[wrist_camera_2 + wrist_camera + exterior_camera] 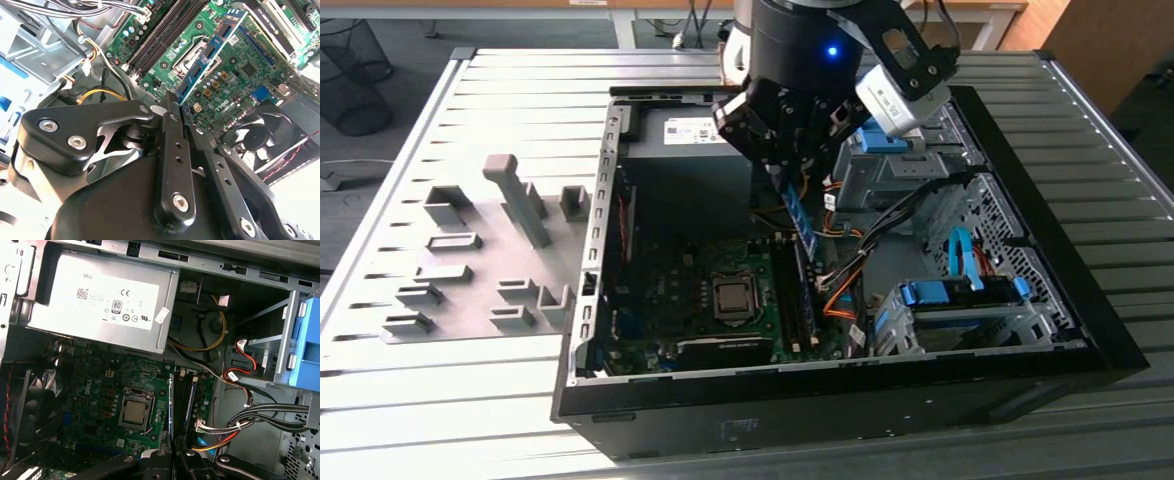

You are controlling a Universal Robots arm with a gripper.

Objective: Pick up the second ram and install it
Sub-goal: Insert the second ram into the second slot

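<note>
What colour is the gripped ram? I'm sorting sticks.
Blue-green; the second ram shows best in the second wrist view.

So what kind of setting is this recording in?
Most likely a lab or workshop bench for computer assembly. An open PC case lies on a slatted metal table, grey holder blocks sit beside it, and the gripper holds the second ram over the motherboard.

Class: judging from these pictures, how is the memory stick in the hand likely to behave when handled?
The second ram probably stays stiff: it hangs straight from the hand without sagging. It looks thin, so likely light. Bare chips show on it, so it is probably fragile if forced over the motherboard.
</note>
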